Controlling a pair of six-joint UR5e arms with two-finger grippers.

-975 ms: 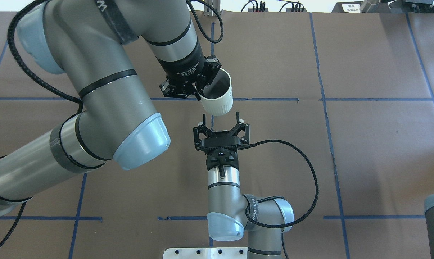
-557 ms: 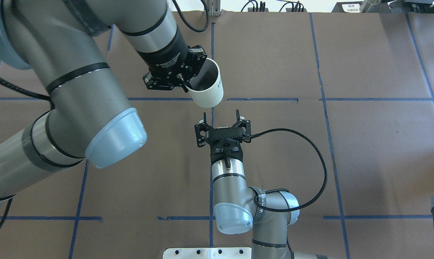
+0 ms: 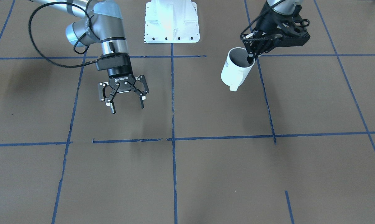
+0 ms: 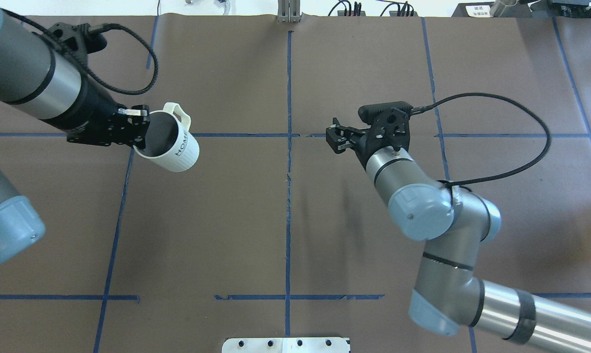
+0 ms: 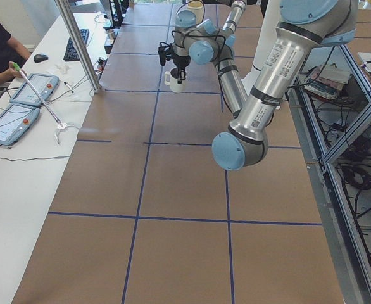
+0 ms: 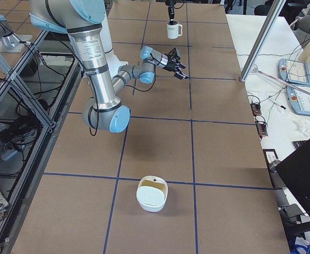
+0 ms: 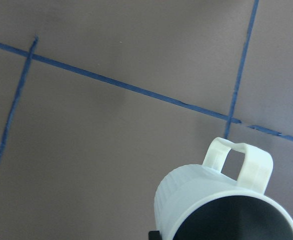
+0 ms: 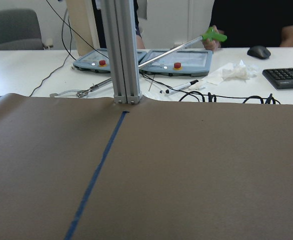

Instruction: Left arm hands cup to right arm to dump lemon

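Two grippers are at work, well apart from each other across the brown table (image 4: 374, 220) with its grid of blue tape lines (image 4: 288, 196). Seen from overhead, my left gripper (image 4: 141, 135) sits at about 10 o'clock from the table's middle, clamped on the rim of the cup (image 4: 170, 147): one finger goes down inside the mouth, the other presses the outer wall. I hold the cup tilted and off the table, its base leaning toward 4 o'clock, its loop handle (image 4: 177, 111) at the cup's 12 o'clock, and the dark lettering (image 4: 182, 145) "HOME" showing on the white ribbed side. What my left wrist camera shows of its inside is dark grey and shadowed, too dim to tell any contents. My right gripper (image 3: 127, 105) is at about 1 o'clock overhead, spread wide with nothing between its dark-tipped fingers (image 3: 112, 109). From the camera at my right end, a white round tub (image 6: 152, 194) stands on the table near that camera, well apart from both grippers. Beyond the table's far edge, a person's hand (image 8: 212, 44) holds a green-handled reaching stick (image 8: 171, 50)
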